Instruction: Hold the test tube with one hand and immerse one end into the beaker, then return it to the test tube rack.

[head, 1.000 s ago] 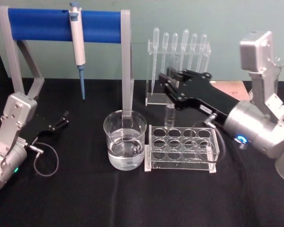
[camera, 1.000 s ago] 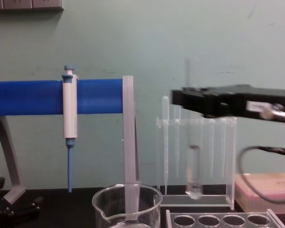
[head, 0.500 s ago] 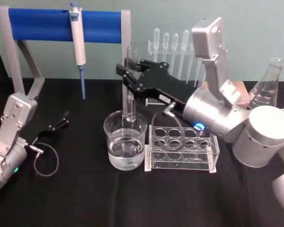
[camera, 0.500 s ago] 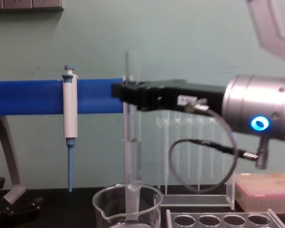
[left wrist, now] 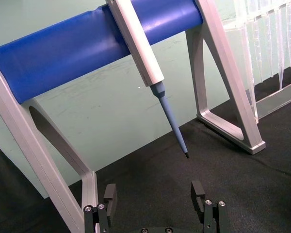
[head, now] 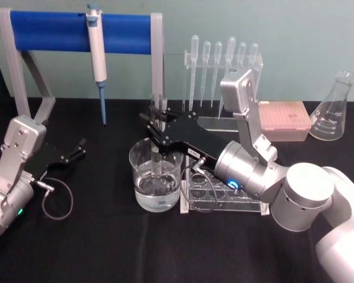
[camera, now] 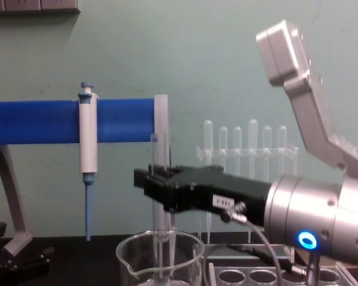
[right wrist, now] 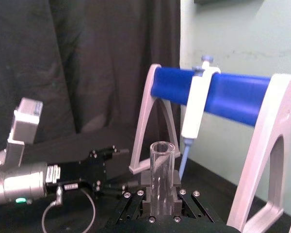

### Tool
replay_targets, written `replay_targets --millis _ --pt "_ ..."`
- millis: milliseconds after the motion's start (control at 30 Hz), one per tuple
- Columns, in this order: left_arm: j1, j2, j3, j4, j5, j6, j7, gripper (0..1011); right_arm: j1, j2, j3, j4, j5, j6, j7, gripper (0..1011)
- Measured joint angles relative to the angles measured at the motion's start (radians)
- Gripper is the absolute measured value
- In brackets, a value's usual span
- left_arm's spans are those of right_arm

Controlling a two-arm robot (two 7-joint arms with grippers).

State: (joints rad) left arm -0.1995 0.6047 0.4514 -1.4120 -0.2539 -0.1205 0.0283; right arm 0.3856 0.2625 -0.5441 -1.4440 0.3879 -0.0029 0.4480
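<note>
The right gripper (head: 155, 128) is clamped on the tube (camera: 156, 152), holding it upright with its lower end inside the beaker (head: 143, 188), just left of the rack (head: 256, 199). The left gripper (head: 76, 148) rests on the table (head: 106, 247) at far left, fingers apart.

The chest view's lower edge cuts off the wide glass beaker (camera: 160, 255) and the tip of the clear glass test tube (camera: 156, 152); the black right pincer (camera: 146, 182) hides its middle.
</note>
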Motion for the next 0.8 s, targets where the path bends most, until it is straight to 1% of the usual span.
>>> replay_targets --millis 100,300,800 --pt "0.0 0.0 0.0 0.0 0.0 0.0 0.0 1000 -0.011 -0.004 0.0 0.018 -0.006 -0.015 0.005 224" --pt "0.0 0.0 0.0 0.0 0.0 0.0 0.0 1000 -0.023 -0.009 -0.003 0.04 -0.022 -0.028 0.012 224" --pt "0.0 0.0 0.0 0.0 0.0 0.0 0.0 1000 -0.027 -0.01 -0.002 0.041 -0.024 -0.03 0.014 224"
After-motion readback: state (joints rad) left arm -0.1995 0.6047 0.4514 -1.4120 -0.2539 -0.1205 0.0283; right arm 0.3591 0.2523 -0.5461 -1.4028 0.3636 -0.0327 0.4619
